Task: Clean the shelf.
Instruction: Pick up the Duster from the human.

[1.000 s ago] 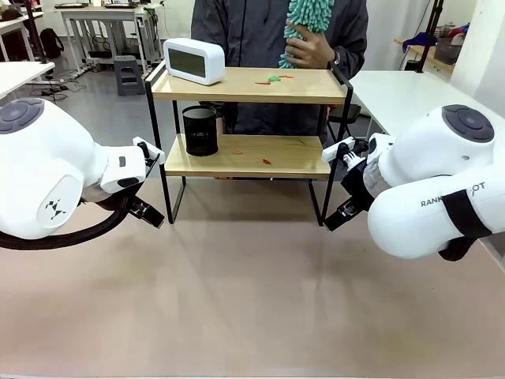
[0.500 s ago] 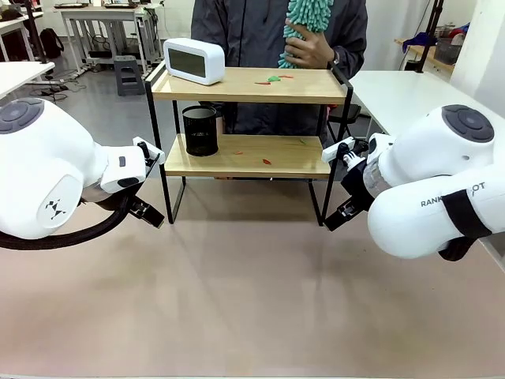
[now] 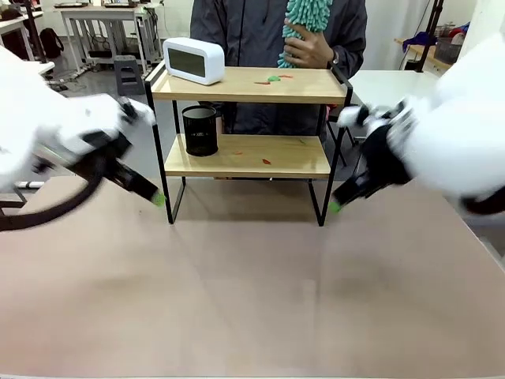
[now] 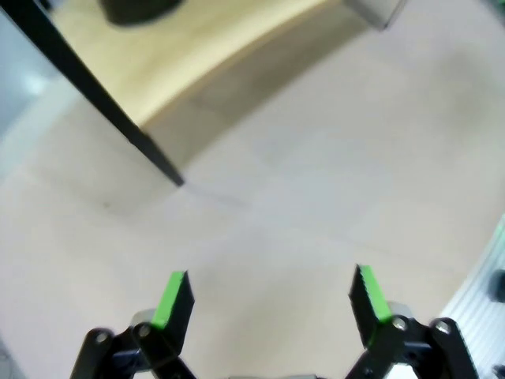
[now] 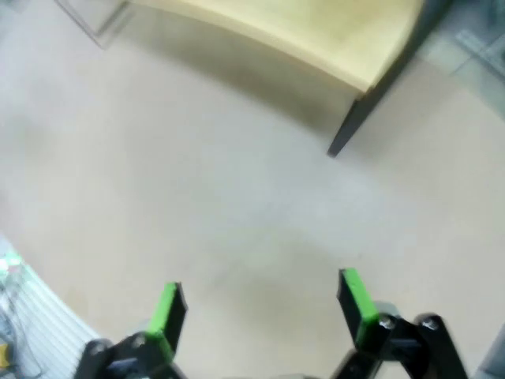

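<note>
The shelf [image 3: 241,85] stands at the far middle of the table, two wooden boards in a black frame. Small red and green scraps [image 3: 272,79] lie on its top board, and a red scrap [image 3: 267,162] lies on the lower one. My left gripper [image 3: 156,197] hovers open by the shelf's front left leg [image 4: 150,154], with bare table between its fingers [image 4: 175,298]. My right gripper [image 3: 335,205] hovers open by the front right leg [image 5: 347,130], its fingers [image 5: 353,304] empty. Behind the shelf, a person's hand [image 3: 309,49] holds a teal fluffy duster [image 3: 304,20].
A white digital clock [image 3: 193,60] sits on the top board's left end. A black mesh cup [image 3: 200,131] stands on the lower board at left. The tan table [image 3: 252,300] stretches toward me. A white table [image 3: 387,87] lies at right.
Both arms have swung up, now blurred with motion, and their green fingertips have come into sight near the shelf's front legs. The person and duster barely shifted.
</note>
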{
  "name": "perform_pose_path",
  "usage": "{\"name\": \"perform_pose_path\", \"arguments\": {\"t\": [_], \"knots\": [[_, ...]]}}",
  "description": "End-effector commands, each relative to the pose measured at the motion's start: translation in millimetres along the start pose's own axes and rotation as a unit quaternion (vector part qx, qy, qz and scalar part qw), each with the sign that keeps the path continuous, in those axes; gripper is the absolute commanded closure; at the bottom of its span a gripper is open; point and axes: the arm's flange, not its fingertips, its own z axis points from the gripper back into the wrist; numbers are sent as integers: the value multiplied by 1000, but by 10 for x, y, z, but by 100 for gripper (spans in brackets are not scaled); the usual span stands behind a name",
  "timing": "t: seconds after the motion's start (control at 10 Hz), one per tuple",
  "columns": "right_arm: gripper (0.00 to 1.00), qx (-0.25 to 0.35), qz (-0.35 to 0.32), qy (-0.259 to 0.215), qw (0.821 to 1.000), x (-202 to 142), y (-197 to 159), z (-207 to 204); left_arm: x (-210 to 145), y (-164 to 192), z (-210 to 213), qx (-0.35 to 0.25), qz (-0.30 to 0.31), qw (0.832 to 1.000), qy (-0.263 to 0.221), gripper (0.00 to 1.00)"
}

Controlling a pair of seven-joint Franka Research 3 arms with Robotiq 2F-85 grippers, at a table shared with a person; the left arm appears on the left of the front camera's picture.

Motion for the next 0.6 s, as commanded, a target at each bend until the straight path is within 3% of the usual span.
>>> {"name": "perform_pose_path", "arguments": {"t": [0.0,0.1,0.2,0.3,0.4,0.5], "knots": [[0,73,-164,-103,978,-137,-450,1115,-599,382,1014,-81,69,993,-58,0],[0,166,-221,-152,949,-378,-826,1487,-814,649,1293,-130,123,980,-91,0],[0,241,-302,-237,892,-801,-1423,1741,-1166,1211,1466,-165,204,954,-147,0],[0,276,-366,-269,847,-1068,-1802,1749,-1435,1534,1446,-197,245,934,-173,0],[0,317,-446,-300,781,-1518,-2297,1562,-1807,1910,1314,-236,305,892,-238,0],[0,344,-484,-309,743,-1879,-2592,1280,-2090,2124,1123,-228,391,843,-289,0]]}}
